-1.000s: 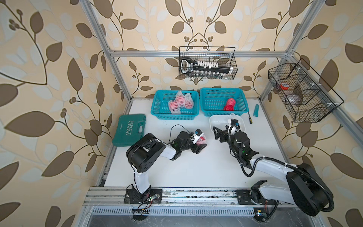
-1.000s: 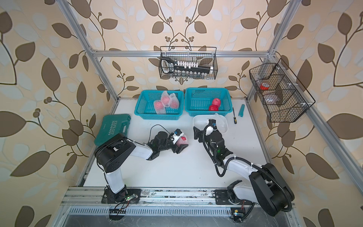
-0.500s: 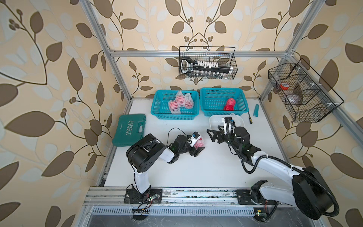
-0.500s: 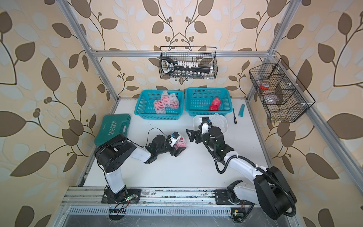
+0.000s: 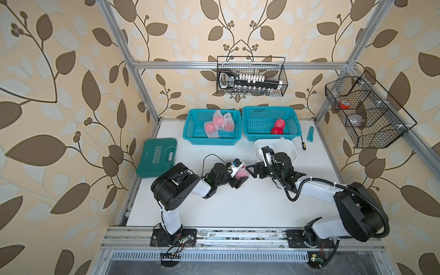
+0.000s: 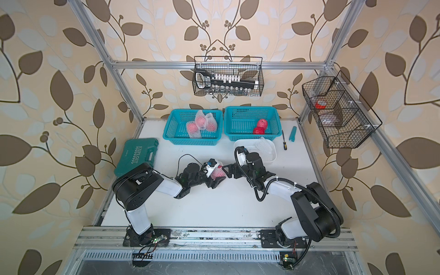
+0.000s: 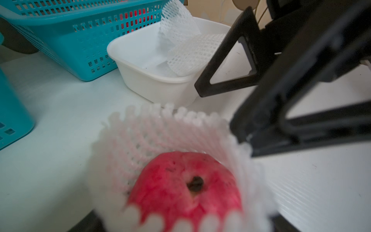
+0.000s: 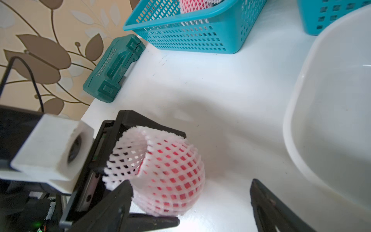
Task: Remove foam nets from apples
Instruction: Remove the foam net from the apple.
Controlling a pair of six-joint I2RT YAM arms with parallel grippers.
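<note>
Centre frame in both top views: left claw [image 5: 240, 176] clamps the apple [image 7: 186, 190] through its foam net [image 7: 160, 128] over the desk [image 5: 238, 209]; right claw [image 5: 252, 172] gapes wide, one finger [image 7: 301, 128] against the net's open rim

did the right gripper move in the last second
Yes. The right gripper has swung away from the white tray, toward the netted apple in the left gripper.
</note>
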